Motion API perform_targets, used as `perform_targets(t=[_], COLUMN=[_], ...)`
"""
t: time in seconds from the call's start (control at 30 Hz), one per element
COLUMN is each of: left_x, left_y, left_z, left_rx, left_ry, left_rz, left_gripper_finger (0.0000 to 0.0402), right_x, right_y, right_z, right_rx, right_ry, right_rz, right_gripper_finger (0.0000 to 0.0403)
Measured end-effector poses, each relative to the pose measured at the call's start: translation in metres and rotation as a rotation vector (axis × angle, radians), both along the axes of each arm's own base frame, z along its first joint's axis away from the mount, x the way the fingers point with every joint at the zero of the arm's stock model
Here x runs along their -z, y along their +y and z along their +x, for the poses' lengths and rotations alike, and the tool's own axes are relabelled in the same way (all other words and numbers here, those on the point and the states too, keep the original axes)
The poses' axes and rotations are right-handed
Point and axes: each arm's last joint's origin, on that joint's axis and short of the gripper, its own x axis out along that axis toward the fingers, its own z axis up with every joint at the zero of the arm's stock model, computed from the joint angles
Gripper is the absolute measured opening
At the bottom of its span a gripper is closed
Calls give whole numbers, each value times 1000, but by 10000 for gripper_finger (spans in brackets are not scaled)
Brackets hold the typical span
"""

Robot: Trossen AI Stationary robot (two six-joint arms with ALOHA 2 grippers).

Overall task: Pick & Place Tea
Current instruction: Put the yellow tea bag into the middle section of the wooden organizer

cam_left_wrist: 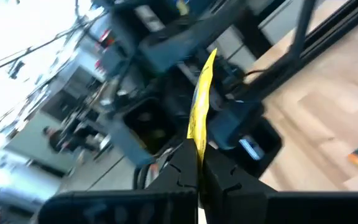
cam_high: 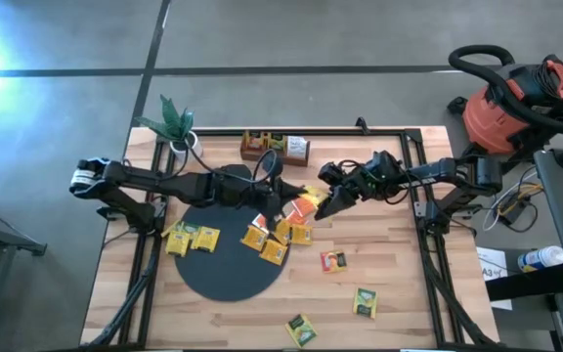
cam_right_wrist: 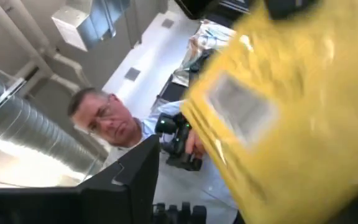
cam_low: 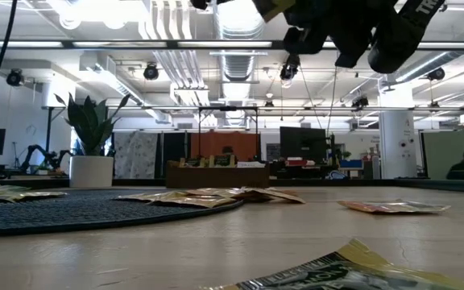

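With your left gripper (cam_left_wrist: 197, 163) pinching the yellow packet (cam_left_wrist: 201, 102), draw your half-open right gripper (cam_high: 328, 203) clear toward the table's (cam_high: 389, 264) right edge.

**Crowded middle, open near side**

Both arms meet above the surface (cam_high: 379, 244) centre, blocking passage over the black mat (cam_high: 225, 269) and its far edge. Tea packets (cam_high: 280, 235) cluster on the mat's right rim. The wooden tray (cam_high: 274, 147) and plant (cam_high: 176, 122) occupy the far edge. Bare wood lies near the right front, between scattered packets.

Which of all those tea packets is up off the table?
The yellow packet pinched edge-on in the left tool, between the two arms. The other packets lie on the mat or table, or stand in the wooden tray.
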Motion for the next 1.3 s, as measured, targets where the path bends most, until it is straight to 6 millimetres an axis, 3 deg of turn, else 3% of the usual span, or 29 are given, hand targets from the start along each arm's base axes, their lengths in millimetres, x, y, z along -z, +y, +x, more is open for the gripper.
perform_targets(t=[0.13,0.23,0.37,0.5,0.63,0.87,1.0,1.1,1.2,1.3], left_x=[-8,-14,-20,-29,-30,-8,14,26,24,24], left_y=[6,23,63,115,164,220,240,249,245,227], left_z=[-7,-12,-23,-39,-47,-26,-8,6,14,16], left_rx=[-159,-381,-586,-688,-733,-675,-701,-720,-713,-698], left_ry=[-28,7,172,290,369,552,739,780,792,870], left_rz=[2,22,-94,-379,-535,-758,-829,-845,-874,-929], left_gripper_finger=[0,0,0,0,0,0,0,0,0,0], right_x=[13,26,44,58,68,74,77,81,83,83], right_y=[-1,1,4,5,6,7,7,7,7,7], right_z=[-6,-11,-20,-29,-36,-40,-42,-45,-47,-47], right_rx=[11,7,42,70,110,141,161,174,213,226], right_ry=[37,90,162,214,239,238,247,258,257,230], right_rz=[4,15,52,75,84,70,76,79,81,51], right_gripper_finger=[189,190,189,190,188,187,187,187,187,187])
